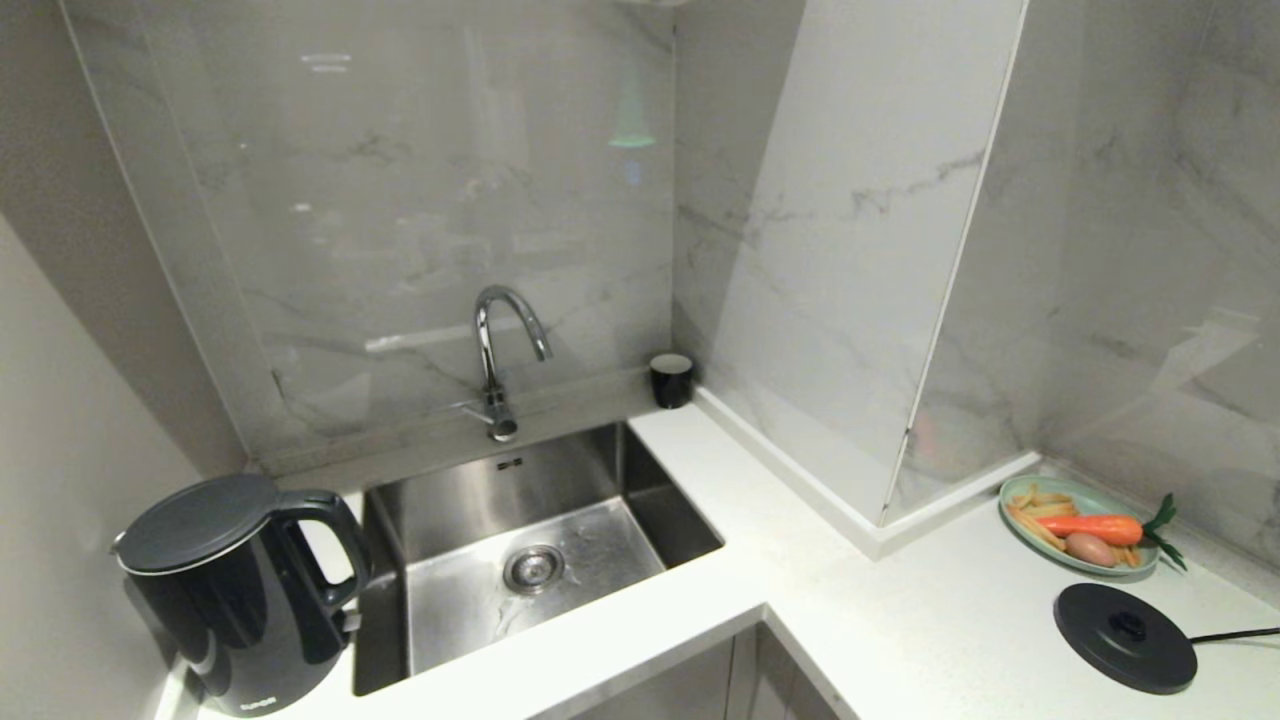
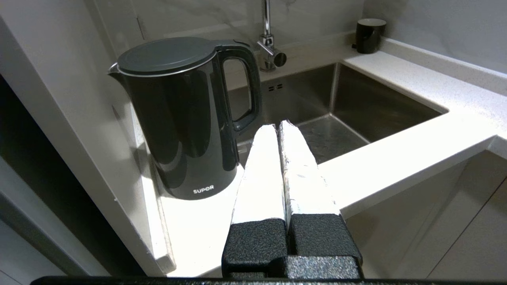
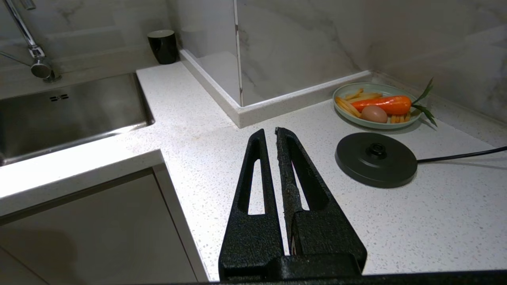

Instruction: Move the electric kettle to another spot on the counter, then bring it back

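At the far left end of the white speckled counter [image 1: 700, 620], the black SUPOR electric kettle [image 1: 240, 590] stands upright, squeezed between the side wall and the steel sink [image 1: 530, 550], its loop handle turned out over the basin where a gripper could reach it. Its corded round base [image 1: 1125, 637] lies well apart on the right-hand run of the counter, near a green plate of carrot, egg and fries [image 1: 1080, 510], so the kettle appears to be at its away spot. The left gripper [image 2: 278, 126] hangs just short of the handle, fingers pressed together and empty. The right gripper [image 3: 270, 132], also closed on nothing, idles above the counter near the base. A small black cup [image 1: 671, 380] sits in the back corner.
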Robot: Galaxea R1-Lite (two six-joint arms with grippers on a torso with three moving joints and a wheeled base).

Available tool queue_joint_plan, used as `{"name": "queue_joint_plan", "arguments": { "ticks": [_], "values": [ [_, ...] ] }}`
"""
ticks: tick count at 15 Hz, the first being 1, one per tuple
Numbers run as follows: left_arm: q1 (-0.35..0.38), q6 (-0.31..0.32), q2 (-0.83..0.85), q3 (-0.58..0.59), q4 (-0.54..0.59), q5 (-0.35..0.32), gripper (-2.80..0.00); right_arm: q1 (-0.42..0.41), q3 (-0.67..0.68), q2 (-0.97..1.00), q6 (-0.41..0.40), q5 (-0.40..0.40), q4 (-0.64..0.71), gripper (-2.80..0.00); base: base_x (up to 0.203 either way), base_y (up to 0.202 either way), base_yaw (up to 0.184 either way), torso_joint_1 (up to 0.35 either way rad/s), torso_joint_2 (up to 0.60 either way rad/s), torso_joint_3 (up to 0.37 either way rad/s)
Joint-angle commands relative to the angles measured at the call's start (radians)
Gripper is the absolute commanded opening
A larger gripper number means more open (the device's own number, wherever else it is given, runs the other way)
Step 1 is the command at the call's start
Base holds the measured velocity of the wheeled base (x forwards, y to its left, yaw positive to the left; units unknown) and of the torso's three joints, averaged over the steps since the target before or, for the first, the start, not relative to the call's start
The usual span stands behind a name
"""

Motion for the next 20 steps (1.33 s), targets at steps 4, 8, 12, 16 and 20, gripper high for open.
{"name": "queue_joint_plan", "arguments": {
  "ticks": [4, 8, 12, 16, 20],
  "values": [
    [0.0, -0.014, 0.002, 0.002, -0.002, 0.002, -2.8, 0.0, 0.0, 0.0, 0.0, 0.0, 0.0, -2.8, 0.0, 0.0, 0.0, 0.0, 0.0, 0.0],
    [0.0, -0.014, 0.002, 0.002, -0.002, 0.002, -2.8, 0.0, 0.0, 0.0, 0.0, 0.0, 0.0, -2.8, 0.0, 0.0, 0.0, 0.0, 0.0, 0.0],
    [0.0, -0.014, 0.002, 0.002, -0.002, 0.002, -2.8, 0.0, 0.0, 0.001, 0.0, 0.0, 0.0, -2.8, 0.0, 0.0, 0.0, 0.0, 0.0, 0.0],
    [0.0, -0.014, 0.002, 0.002, -0.002, 0.002, -2.8, 0.0, 0.0, 0.0, 0.0, 0.0, 0.0, -2.8, 0.0, 0.0, 0.0, 0.0, 0.0, 0.0],
    [0.0, -0.014, 0.002, 0.002, -0.002, 0.002, -2.8, 0.0, 0.0, 0.002, 0.0, 0.0, 0.0, -2.8, 0.0, 0.0, 0.0, 0.0, 0.0, 0.0]
  ]
}}
